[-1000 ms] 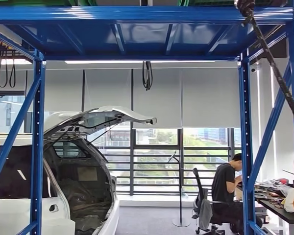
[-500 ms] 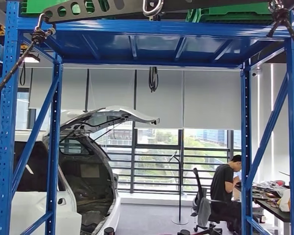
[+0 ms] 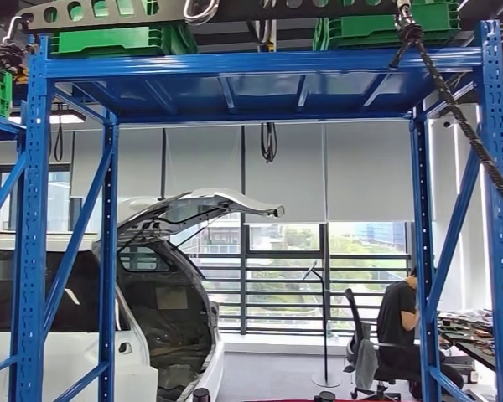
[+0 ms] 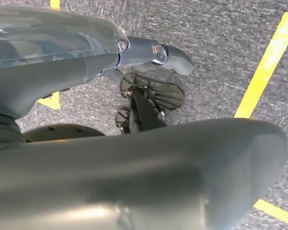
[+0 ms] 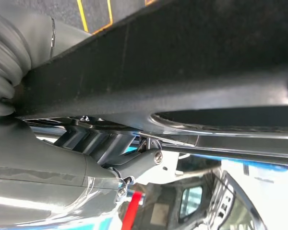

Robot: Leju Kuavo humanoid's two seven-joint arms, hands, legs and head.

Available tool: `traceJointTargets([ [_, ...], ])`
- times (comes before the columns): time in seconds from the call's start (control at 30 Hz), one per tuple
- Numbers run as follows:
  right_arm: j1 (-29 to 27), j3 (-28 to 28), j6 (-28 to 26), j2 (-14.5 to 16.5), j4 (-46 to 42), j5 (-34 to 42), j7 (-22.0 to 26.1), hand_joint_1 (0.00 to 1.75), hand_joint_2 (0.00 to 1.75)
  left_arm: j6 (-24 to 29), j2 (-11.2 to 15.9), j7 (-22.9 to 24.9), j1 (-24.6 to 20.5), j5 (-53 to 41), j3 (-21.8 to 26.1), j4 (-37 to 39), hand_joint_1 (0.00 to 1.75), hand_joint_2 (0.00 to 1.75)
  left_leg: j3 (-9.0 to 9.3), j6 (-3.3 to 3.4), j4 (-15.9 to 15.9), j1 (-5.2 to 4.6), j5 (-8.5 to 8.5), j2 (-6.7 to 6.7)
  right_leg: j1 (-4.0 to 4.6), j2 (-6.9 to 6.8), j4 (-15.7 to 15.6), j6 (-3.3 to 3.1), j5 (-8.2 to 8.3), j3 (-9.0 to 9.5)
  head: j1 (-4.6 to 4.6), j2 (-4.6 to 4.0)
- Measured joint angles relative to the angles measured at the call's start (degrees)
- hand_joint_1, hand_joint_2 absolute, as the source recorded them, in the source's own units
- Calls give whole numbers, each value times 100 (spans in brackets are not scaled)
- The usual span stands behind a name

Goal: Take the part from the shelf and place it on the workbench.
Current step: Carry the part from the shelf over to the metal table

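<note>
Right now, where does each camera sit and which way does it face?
Head view: high on the robot, facing forward at a blue shelf, a white car and a seated person.
Left wrist view: behind the left hand, facing down at grey floor with yellow lines.
Right wrist view: behind the right hand, beside a black panel, facing the car.
Shared: head and right wrist see shelf and car.

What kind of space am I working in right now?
Likely an indoor automotive workshop or test hall. A tall blue steel shelf carries green crates on top, a white car stands behind it with its hatch raised, and a person sits at a cluttered desk.
</note>
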State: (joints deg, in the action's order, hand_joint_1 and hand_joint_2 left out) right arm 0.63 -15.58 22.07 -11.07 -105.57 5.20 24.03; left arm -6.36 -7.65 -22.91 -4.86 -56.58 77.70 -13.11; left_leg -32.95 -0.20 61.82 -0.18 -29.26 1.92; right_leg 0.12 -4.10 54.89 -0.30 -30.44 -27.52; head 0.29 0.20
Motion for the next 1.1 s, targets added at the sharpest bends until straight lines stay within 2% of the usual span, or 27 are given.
traceJointTargets([
  [0.03, 1, 0, 3, -1, 1, -1, 1, 175, 175, 0, 0, 0, -6, 0, 0, 0, 0, 175, 137, 36, -276, -22, 74, 105, 15, -45, 20, 20, -10, -9, 1, 0],
  [0.07, 5, 1, 7, -1, 2, -1, 2, 175, 175, 0, 0, 2, -10, 1, 0, 0, 0, 175, 195, 71, -419, -44, 85, 172, 29, -90, 34, 39, -15, -21, 1, 0],
  [0.13, 22, 1, 23, -3, 4, -3, 3, 175, 175, 6, 0, 27, -11, 6, 0, 0, 0, 175, 174, 133, -472, -49, 77, 109, 43, -183, 46, 80, -12, -38, 0, 0],
  [0.17, 36, 0, 36, -7, 5, -8, 3, 175, 175, 11, 0, 50, -8, 10, 1, 0, 0, 175, 164, 164, -496, -32, 86, 46, 40, -148, 73, 109, -46, -52, -1, 0],
  [0.2, 51, -1, 49, -14, 7, -16, 7, 175, 175, 19, 0, 79, -8, 15, 1, 0, 0, 175, 152, 198, -514, -13, 100, -9, 33, -55, 167, 140, -131, -93, -1, 0],
  [0.23, 63, -1, 58, -26, 11, -27, 11, 175, 175, 24, 0, 104, -11, 18, 2, 0, 0, 175, 142, 231, -529, 7, 122, -63, 19, 74, 370, 169, -276, -181, -1, 0],
  [0.27, 69, -1, 63, -41, 20, -40, 18, 175, 175, 27, -1, 132, -16, 19, 3, 0, 0, 175, 127, 256, -532, 14, 138, -118, 0, 223, 699, 193, -467, -327, -1, 0],
  [0.3, 69, -1, 66, -54, 34, -52, 28, 175, 175, 29, -1, 162, -19, 18, 4, 0, 0, 175, 111, 272, -530, 16, 149, -175, -14, 307, 1113, 208, -656, -517, -1, 0],
  [0.33, 67, -2, 66, -65, 50, -64, 40, 175, 175, 32, -1, 191, -18, 17, 4, 0, 0, 175, 100, 282, -528, 15, 158, -236, -22, 345, 1490, 220, -785, -695, -1, 0],
  [0.37, 65, -2, 64, -72, 67, -77, 57, 175, 175, 38, -1, 224, -10, 16, 4, 0, 0, 175, 96, 286, -526, 15, 163, -297, -26, 363, 1719, 227, -811, -809, -1, 0],
  [0.4, 65, -1, 60, -78, 80, -92, 79, 175, 175, 49, -1, 263, 0, 15, 4, 0, 0, 175, 98, 287, -522, 14, 166, -360, -27, 374, 1728, 230, -718, -824, -1, 0],
  [0.43, 67, 0, 53, -84, 86, -108, 101, 175, 175, 64, 0, 308, 9, 14, 4, 0, 0, 175, 105, 286, -516, 14, 168, -423, -28, 397, 1504, 227, -521, -735, -1, 0],
  [0.5, 71, 5, 33, -102, 92, -152, 157, 175, 175, 116, 1, 458, 11, 8, 4, 0, 0, 175, 105, 272, -497, 8, 170, -551, -39, 611, 749, 193, -55, -431, -1, 0],
  [0.53, 68, 11, 23, -111, 93, -174, 189, 175, 175, 151, 4, 552, 12, 4, 5, 0, 0, 175, 87, 252, -484, 8, 178, -615, -43, 723, 464, 174, 90, -323, 0, 0],
  [0.57, 63, 17, 13, -120, 93, -197, 222, 175, 175, 190, 10, 660, 19, 1, 5, 0, 0, 175, 56, 223, -475, 13, 191, -672, -44, 805, 304, 156, 159, -271, 0, 1],
  [0.6, 58, 23, 5, -128, 93, -215, 257, 175, 175, 230, 21, 762, 37, -5, 7, 0, 0, 175, 22, 188, -470, 20, 211, -726, -41, 815, 272, 144, 154, -270, 0, 1],
  [0.67, 57, 38, -5, -141, 81, -236, 313, 175, 175, 291, 62, 919, 99, -23, 13, -2, 0, 175, -39, 121, -464, 20, 224, -791, -58, 692, 186, 116, 152, -260, -1, 1],
  [0.73, 44, 52, -11, -147, 62, -244, 348, 175, 175, 323, 113, 990, 140, -36, 19, -7, 0, 175, -169, 57, -238, 6, 47, -638, -94, 560, 69, 55, 154, -235, 1, 0],
  [0.8, 7, 73, -15, -151, 51, -249, 367, 175, 175, 363, 149, 1051, 137, -34, 24, -10, 0, 175, -462, -4, 415, 29, -325, -392, -99, 414, 30, 15, 162, -239, 2, 0],
  [0.83, -13, 89, -22, -153, 49, -254, 381, 175, 175, 405, 166, 1098, 133, -29, 29, -10, 0, 175, -619, -30, 789, 46, -481, -326, -96, 335, 32, 11, 162, -243, 1, 0],
  [0.87, -35, 110, -31, -154, 44, -260, 399, 175, 175, 457, 186, 1158, 136, -16, 38, -11, 0, 175, -718, -52, 1050, 59, -559, -289, -94, 257, 34, 11, 160, -243, 1, 0],
  [0.9, -58, 139, -39, -155, 34, -267, 418, 175, 175, 512, 208, 1222, 150, -1, 49, -13, 0, 175, -718, -67, 1106, 69, -531, -264, -94, 187, 38, 13, 157, -241, 2, 0],
  [0.93, -78, 170, -45, -155, 16, -273, 438, 175, 175, 556, 235, 1276, 171, 25, 66, -16, 0, 175, -602, -75, 919, 78, -396, -234, -95, 123, 46, 19, 152, -238, 2, 0],
  [1.0, -102, 237, -36, -155, -29, -285, 475, 175, 175, 614, 290, 1346, 211, 82, 115, -33, 0, 175, -167, -69, 125, 74, -35, -65, -88, 18, 69, 51, 130, -231, 1, 0],
  [1.03, -105, 268, -22, -155, -50, -294, 502, 175, 175, 629, 324, 1362, 216, 115, 146, -48, 0, 175, 9, -49, -224, 59, 79, 31, -74, -28, 90, 75, 117, -234, 1, 0],
  [1.07, -105, 295, -10, -155, -65, -311, 531, 175, 175, 639, 357, 1366, 216, 142, 176, -63, 0, 175, 102, -24, -423, 40, 124, 103, -59, -72, 106, 100, 106, -237, 1, 1],
  [1.1, -110, 316, 0, -153, -77, -337, 568, 175, 175, 645, 391, 1358, 219, 164, 203, -79, 0, 175, 120, 6, -486, 18, 114, 125, -45, -120, 116, 125, 103, -241, 1, 1],
])
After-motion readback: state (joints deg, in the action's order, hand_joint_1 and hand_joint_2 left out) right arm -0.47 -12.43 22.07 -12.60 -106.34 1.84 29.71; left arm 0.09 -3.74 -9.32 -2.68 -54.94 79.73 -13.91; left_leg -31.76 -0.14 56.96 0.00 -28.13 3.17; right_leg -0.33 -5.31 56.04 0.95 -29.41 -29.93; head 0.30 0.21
